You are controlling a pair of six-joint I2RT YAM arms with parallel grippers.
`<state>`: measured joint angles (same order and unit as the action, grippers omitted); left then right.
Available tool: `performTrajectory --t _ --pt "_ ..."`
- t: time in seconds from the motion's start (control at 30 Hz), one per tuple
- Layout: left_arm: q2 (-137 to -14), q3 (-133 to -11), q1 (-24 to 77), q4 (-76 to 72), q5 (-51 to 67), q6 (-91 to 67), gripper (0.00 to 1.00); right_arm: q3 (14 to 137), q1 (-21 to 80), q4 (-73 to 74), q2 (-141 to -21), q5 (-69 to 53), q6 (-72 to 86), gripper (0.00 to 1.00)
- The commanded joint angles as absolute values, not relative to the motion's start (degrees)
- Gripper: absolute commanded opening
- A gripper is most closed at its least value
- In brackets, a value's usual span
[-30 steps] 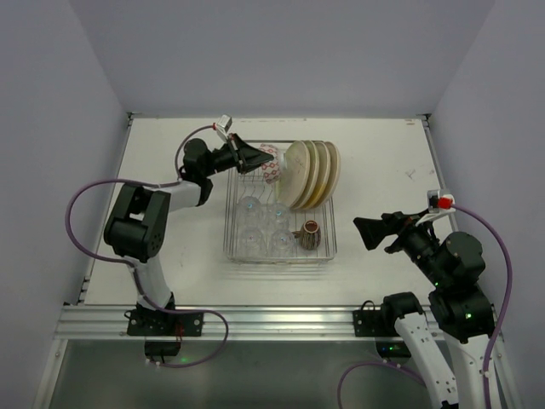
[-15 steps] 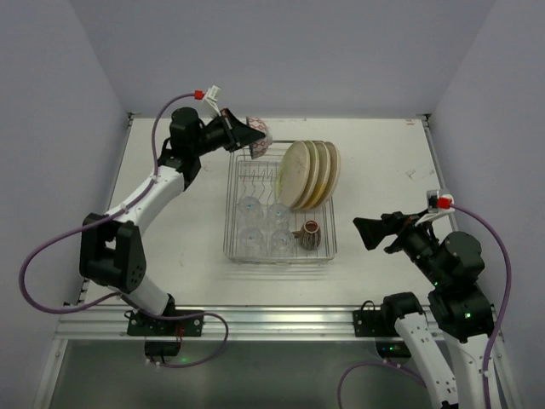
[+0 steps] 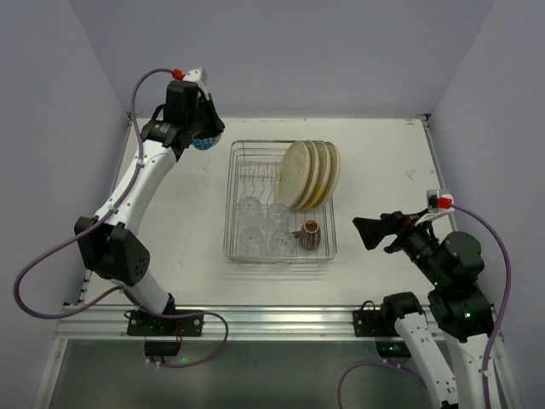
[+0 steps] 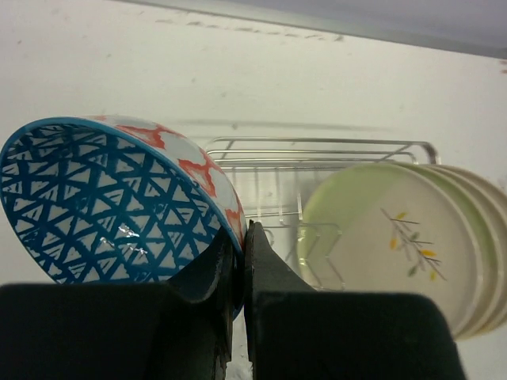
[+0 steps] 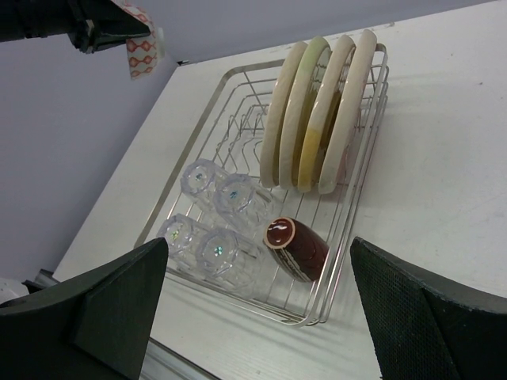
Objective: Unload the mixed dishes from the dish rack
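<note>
Now our left gripper [image 4: 242, 237] clenches the bowl [image 4: 111, 202] by its rim beyond the dish rack [image 4: 317, 142], right gripper [image 3: 370, 232] gaping idle; next we lower and release it beneath those fingers [image 4: 273, 273].

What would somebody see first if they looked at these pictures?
Probably the blue-patterned bowl, pinched by its rim in the left end effector, up near the far left corner of the table. Next, the dish rack in the middle, with four plates standing on edge, four clear glasses and a brown mug lying on its side.
</note>
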<state>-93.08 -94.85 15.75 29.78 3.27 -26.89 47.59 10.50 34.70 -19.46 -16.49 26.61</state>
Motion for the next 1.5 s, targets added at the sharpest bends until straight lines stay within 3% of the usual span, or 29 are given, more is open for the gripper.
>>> performTrajectory --t 0.0,0.47,0.77,1.1,1.37,1.4,1.47 --pt "-97.9 -100.4 13.5 39.4 -5.0 -22.2 0.0 48.1 10.5 33.0 -19.3 -18.6 26.8 0.99" --pt "-124.7 -123.0 4.6 57.0 -12.1 -15.9 0.0 48.7 10.5 34.9 -18.4 -17.2 25.2 0.99" --pt "-134.0 -126.2 1.3 58.2 -13.8 -14.2 0.0 49.2 10.5 35.4 -19.8 -18.5 25.1 0.99" --pt "-136.6 -125.1 1.1 57.4 -13.9 -14.4 0.0 48.3 10.5 34.7 -19.6 -18.5 25.3 0.99" --pt "-132.7 -123.3 1.1 57.0 -11.9 -15.6 0.33 46.7 10.5 33.3 -19.5 -18.5 25.9 0.99" --pt "-131.8 -123.0 1.1 56.6 -10.8 -15.8 0.44 46.4 10.5 33.0 -19.5 -18.6 26.1 0.99" --pt "-129.0 -121.6 1.1 55.4 -10.4 -16.5 0.53 45.8 10.5 32.4 -19.9 -18.9 26.6 0.99"
